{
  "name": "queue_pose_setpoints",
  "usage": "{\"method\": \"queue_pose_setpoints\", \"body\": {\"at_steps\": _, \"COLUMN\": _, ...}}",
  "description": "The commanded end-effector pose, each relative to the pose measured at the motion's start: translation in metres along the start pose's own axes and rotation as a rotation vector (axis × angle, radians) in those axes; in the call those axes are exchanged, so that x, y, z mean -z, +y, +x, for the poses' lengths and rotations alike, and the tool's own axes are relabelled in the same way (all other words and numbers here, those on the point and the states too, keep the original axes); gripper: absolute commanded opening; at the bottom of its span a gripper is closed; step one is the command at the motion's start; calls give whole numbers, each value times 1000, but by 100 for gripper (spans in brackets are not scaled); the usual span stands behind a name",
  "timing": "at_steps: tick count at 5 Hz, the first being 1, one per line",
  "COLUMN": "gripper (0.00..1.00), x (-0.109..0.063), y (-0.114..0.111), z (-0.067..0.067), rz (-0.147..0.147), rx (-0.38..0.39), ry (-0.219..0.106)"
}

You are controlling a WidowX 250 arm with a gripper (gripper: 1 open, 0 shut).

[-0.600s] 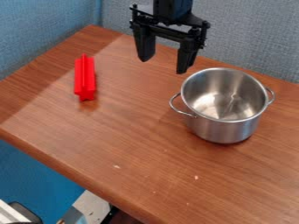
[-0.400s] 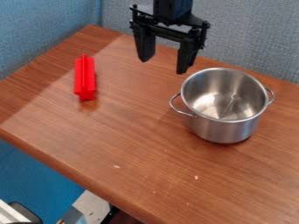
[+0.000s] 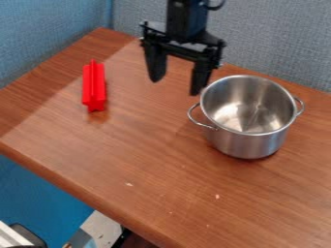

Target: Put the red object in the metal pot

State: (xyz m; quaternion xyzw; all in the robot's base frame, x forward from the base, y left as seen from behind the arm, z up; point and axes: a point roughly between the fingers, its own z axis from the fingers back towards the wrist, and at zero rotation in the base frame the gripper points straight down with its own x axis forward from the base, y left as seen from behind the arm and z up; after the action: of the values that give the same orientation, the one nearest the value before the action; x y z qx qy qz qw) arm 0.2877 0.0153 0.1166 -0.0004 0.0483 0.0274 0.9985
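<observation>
The red object (image 3: 95, 85), a long bright red block, lies flat on the left part of the wooden table (image 3: 142, 155). To the right stands the metal pot (image 3: 247, 115), shiny, upright and with nothing inside. My gripper (image 3: 176, 83) hangs above the table's back middle, between the block and the pot and nearer the pot's left rim. Its two dark fingers (image 3: 155, 66) point down, spread wide apart, with nothing between them.
The table's front edge runs diagonally from the lower left to the bottom middle, with floor and a white object (image 3: 97, 229) below it. A blue wall (image 3: 52, 29) stands behind the table's back left edge.
The gripper has dropped a little and shifted slightly left, toward the red block. Block and pot have stayed put.
</observation>
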Motion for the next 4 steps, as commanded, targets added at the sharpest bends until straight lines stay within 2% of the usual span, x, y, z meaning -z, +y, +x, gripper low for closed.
{"method": "queue_pose_setpoints", "body": {"at_steps": 1, "gripper": 100, "x": -9, "y": 35, "z": -2, "rz": 18, "rx": -102, "ry": -86}}
{"method": "queue_pose_setpoints", "body": {"at_steps": 2, "gripper": 100, "x": -6, "y": 57, "z": -4, "rz": 51, "rx": -224, "ry": -117}}
{"method": "queue_pose_setpoints", "body": {"at_steps": 3, "gripper": 100, "x": -7, "y": 80, "z": -6, "rz": 62, "rx": -358, "ry": -155}}
{"method": "queue_pose_setpoints", "body": {"at_steps": 4, "gripper": 100, "x": -5, "y": 101, "z": -6, "rz": 60, "rx": -455, "ry": -190}}
